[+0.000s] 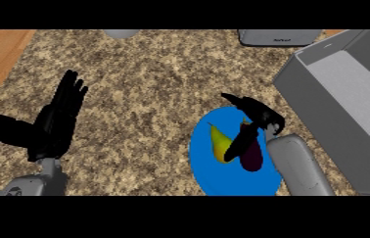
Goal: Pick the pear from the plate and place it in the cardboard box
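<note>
At the left of the frame the left robot hand [59, 115] stands at rest above the speckled counter [145, 85], its fingers straight, held together and pointing toward the top of the frame, holding nothing. It seems parked there to stay clear of the work on the other side.

Right of centre, low in the frame, lies the blue plate [209, 176]. On it rests the pear [219, 144], yellow-green, its narrow end pointing to the upper left. Just to the right of it a dark purple object [252, 158] also lies on the plate; what it is cannot be told.

The right robot hand [254, 115] comes in from the lower right over the plate, its fingers stretched out toward the upper left, one dark finger reaching along the pear's right side. Whether it actually pinches the pear or only touches it is not clear; the fruit appears to lie on the plate, so the grasp looks to be in the making.

At the right edge stands the grey box [318, 92], open at the top and near the plate, so the carry should be short. Along the top edge sit a grey appliance [280, 36] and a rounded pale object [121, 33].
</note>
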Controlling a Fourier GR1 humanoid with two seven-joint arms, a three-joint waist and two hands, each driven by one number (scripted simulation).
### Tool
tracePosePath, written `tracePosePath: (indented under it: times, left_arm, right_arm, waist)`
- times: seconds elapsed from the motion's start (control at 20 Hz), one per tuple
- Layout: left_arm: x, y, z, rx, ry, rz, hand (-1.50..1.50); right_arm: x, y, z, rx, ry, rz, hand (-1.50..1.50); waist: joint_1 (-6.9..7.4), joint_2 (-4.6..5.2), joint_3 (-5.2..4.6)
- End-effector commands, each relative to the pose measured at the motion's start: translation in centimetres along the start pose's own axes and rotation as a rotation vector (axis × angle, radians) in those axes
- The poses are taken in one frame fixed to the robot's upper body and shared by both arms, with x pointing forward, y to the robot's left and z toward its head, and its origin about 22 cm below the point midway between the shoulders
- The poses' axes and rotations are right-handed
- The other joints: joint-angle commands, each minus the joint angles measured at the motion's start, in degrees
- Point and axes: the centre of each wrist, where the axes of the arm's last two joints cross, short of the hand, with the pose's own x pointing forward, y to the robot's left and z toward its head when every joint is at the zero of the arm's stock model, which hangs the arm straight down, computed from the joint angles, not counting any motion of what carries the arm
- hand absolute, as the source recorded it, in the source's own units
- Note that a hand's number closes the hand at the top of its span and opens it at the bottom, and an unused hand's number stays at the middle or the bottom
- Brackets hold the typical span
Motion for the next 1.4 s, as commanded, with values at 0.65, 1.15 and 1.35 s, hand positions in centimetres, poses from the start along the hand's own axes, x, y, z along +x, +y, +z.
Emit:
tracePosePath:
  times: [0.65,1.15,1.35]
  left_arm:
    - [-1.4,-0.1,-0.4,0.009,-0.014,-0.01,0.0]
    - [-0.6,-1.7,-0.6,0.009,-0.004,-0.005,0.0]
    - [1.8,-0.5,-0.1,-0.005,0.006,-0.01,0.0]
  right_arm:
    - [-2.7,1.7,-2.2,0.039,0.019,0.002,-1.5]
    - [-2.0,3.6,-3.4,0.04,-0.014,0.034,-1.5]
    - [-0.7,4.1,-2.9,0.025,-0.089,0.134,1.5]
  waist:
    - [-0.1,0.02,0.0]
    - [-0.03,0.01,0.0]
    - [0.09,-0.03,0.02]
